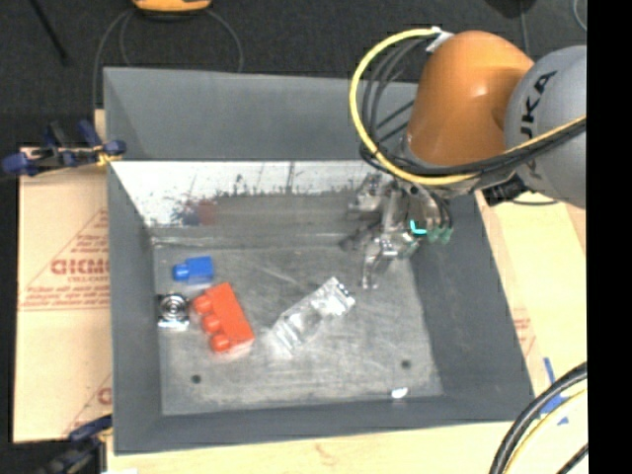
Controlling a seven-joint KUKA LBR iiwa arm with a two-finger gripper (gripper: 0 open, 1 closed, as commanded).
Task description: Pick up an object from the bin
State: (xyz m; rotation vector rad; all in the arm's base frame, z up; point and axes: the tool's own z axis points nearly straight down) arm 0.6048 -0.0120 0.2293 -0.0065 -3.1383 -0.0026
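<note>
Nearby, pincer (378,263) hangs near crinkled clear bag (314,316) (glossy plastic).

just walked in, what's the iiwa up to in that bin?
The arm's hand is low in the grey bin, toward its back right, with nothing seen in its grip. Closest is a crumpled clear plastic bag, just to its lower left. A red brick, a small blue block and a silver metal piece lie further left.
</note>
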